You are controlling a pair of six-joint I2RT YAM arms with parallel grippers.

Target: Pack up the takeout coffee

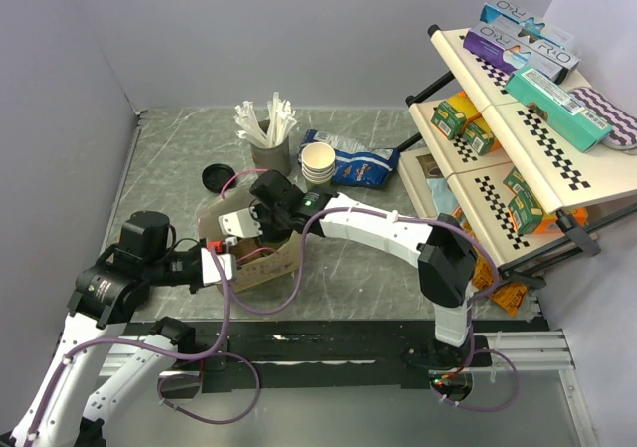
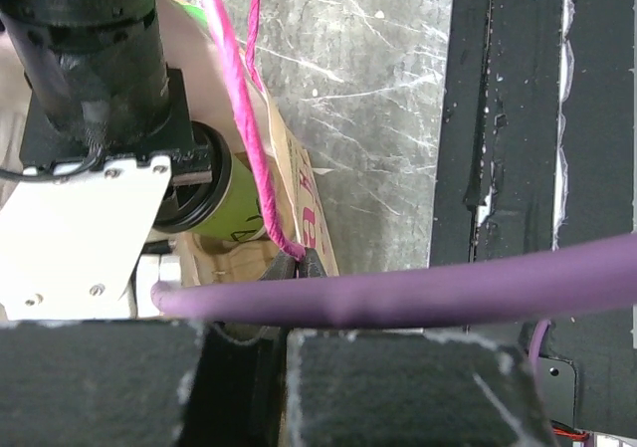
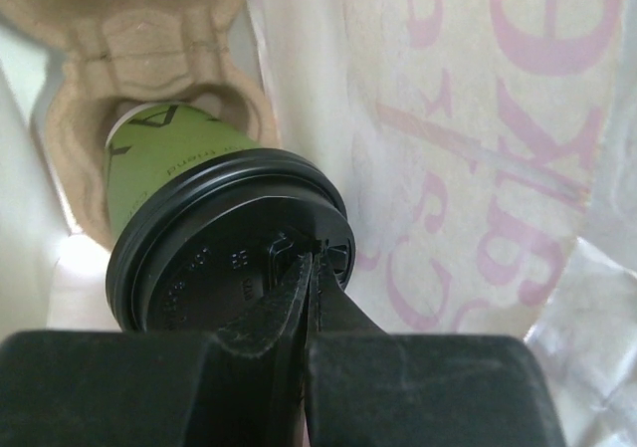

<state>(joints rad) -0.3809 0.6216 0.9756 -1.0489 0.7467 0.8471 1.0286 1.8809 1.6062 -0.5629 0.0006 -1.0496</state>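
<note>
Clenched jaws both: left gripper [image 2: 302, 261] pinches the paper bag's pink handle, right gripper [image 3: 312, 268] rests empty on the black lid [image 3: 199, 278] of the takeout coffee [image 3: 159, 158], which sits centre-left in the pulp carrier [image 3: 90, 29], probably light, crushable and best gripped under the lid rim.

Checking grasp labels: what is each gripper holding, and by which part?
Left gripper pinches the paper bag by its pink handle. Right gripper, shut, only presses the takeout coffee on its lid, apparently gripping nothing.

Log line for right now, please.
left gripper: shut on paper bag's pink handle | right gripper: shut, tips on black lid | takeout coffee: in pulp carrier, inside bag
</note>
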